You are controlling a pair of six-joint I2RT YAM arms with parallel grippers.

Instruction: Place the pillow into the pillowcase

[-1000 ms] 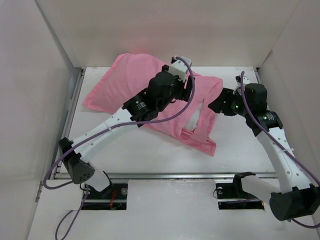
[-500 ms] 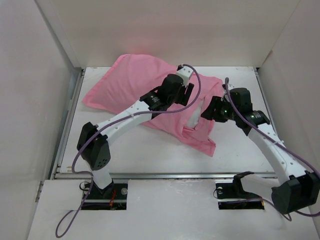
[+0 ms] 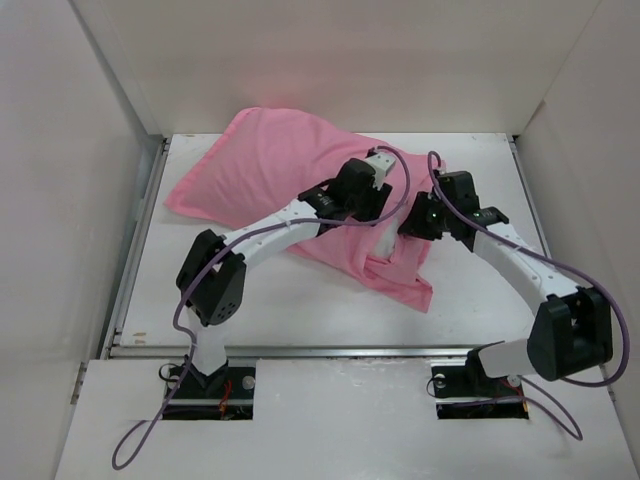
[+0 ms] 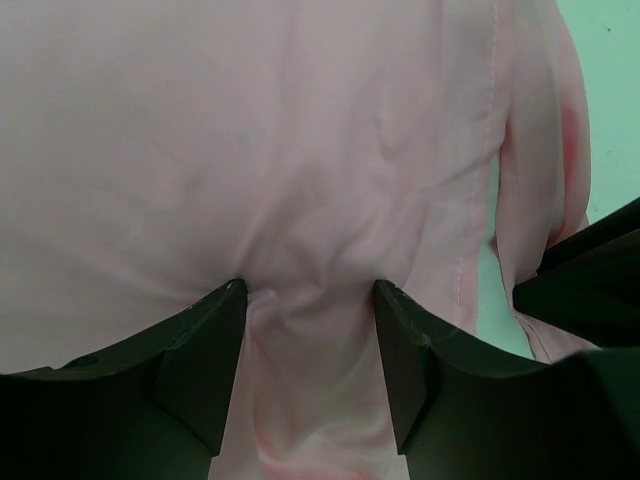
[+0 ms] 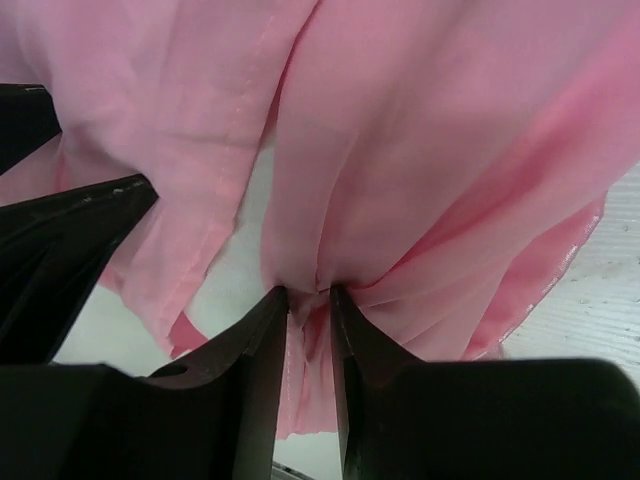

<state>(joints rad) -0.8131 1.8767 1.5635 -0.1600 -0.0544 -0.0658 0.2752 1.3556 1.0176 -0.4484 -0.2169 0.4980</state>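
Just right of the middle of the tabletop (image 3: 300,295), at the mouth of the pillowcase (image 3: 255,165), both my arms have drawn inward over the last second, and my two wrists now sit just beside each other. A second ago they were well apart, the right one out past the edge of the pink cloth.

My right fingers (image 5: 250,385) have gone from wide to nearly together, and they now clamp a gathered fold of the pink satin, with pleats fanning up out of the pinch. My left fingers (image 4: 205,365) have narrowed only a little. They are apart, tips pressed down into the cloth, with a soft ridge puckered up between them near a stitched hem. I judge that side is not yet a firm hold.

The pillow (image 3: 388,242) is almost all inside. The case bulges plump toward the far left corner, and only a small patch of white shows at the mouth, between my wrists. A loose flap of the case trails toward the near edge.

So I think the stuffing is largely done and I am taking hold of the mouth to draw it over that last white corner. The left side needs to finish closing on cloth alone. Satin slips, and I could catch the pillow underneath along with it.
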